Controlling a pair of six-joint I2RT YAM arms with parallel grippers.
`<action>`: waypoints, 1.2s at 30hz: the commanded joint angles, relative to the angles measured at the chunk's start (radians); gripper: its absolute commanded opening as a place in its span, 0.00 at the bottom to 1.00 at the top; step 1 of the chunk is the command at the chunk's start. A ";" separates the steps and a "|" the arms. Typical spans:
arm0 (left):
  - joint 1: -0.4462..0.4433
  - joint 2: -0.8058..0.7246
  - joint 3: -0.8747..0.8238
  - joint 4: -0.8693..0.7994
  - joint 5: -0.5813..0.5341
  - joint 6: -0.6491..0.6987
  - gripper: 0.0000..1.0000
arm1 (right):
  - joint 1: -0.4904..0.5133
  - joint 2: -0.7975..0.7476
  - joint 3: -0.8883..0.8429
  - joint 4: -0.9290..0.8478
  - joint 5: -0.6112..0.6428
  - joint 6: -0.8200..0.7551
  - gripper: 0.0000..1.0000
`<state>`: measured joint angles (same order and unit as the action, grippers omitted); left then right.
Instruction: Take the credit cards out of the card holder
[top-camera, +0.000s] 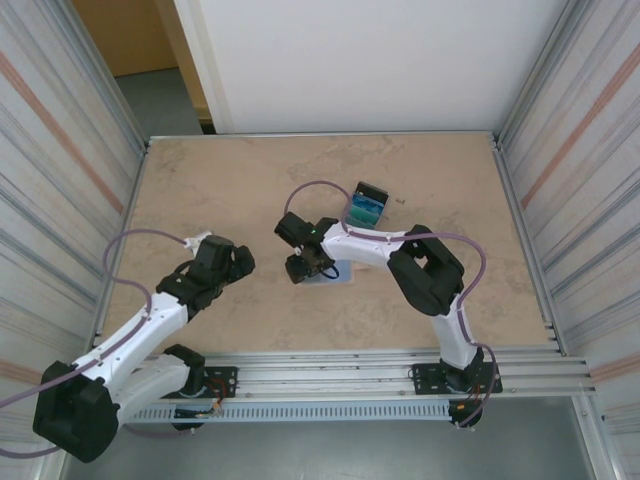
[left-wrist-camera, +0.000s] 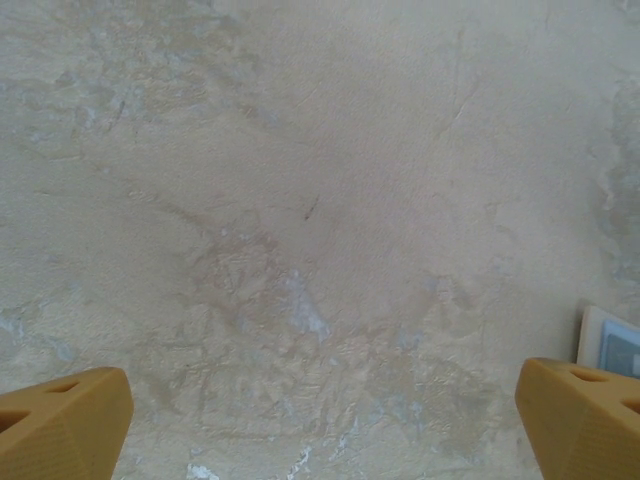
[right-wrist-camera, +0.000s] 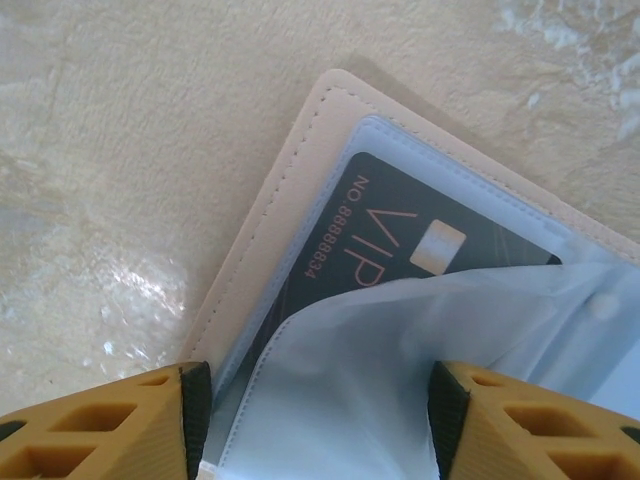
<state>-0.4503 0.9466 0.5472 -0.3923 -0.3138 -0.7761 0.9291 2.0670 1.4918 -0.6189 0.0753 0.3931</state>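
Card holder (right-wrist-camera: 268, 222), stitched beige, matte dark card (right-wrist-camera: 400, 255) inside; left fingers (left-wrist-camera: 60, 425), right fingers (right-wrist-camera: 100, 425) spread, empty.

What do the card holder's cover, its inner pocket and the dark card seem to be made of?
Card holder cover: probably leather or imitation, matte beige, with a stitched edge.
Inner pocket: seemingly thin soft plastic, pale blue, translucent; the card shows through it.
Dark card: likely stiff plastic, matte black, printed VIP and a chip.
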 joint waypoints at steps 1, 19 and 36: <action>0.009 -0.020 0.010 -0.006 -0.003 0.006 0.99 | -0.004 -0.055 -0.016 -0.023 -0.015 -0.021 0.62; 0.010 -0.002 0.037 0.004 0.018 0.030 0.99 | -0.006 -0.080 -0.036 -0.021 -0.018 0.000 0.63; 0.009 0.023 0.045 0.015 0.034 0.036 0.99 | -0.009 -0.008 -0.036 -0.018 -0.017 0.004 0.58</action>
<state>-0.4503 0.9668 0.5655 -0.3912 -0.2810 -0.7563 0.9272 2.0418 1.4677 -0.6247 0.0555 0.3847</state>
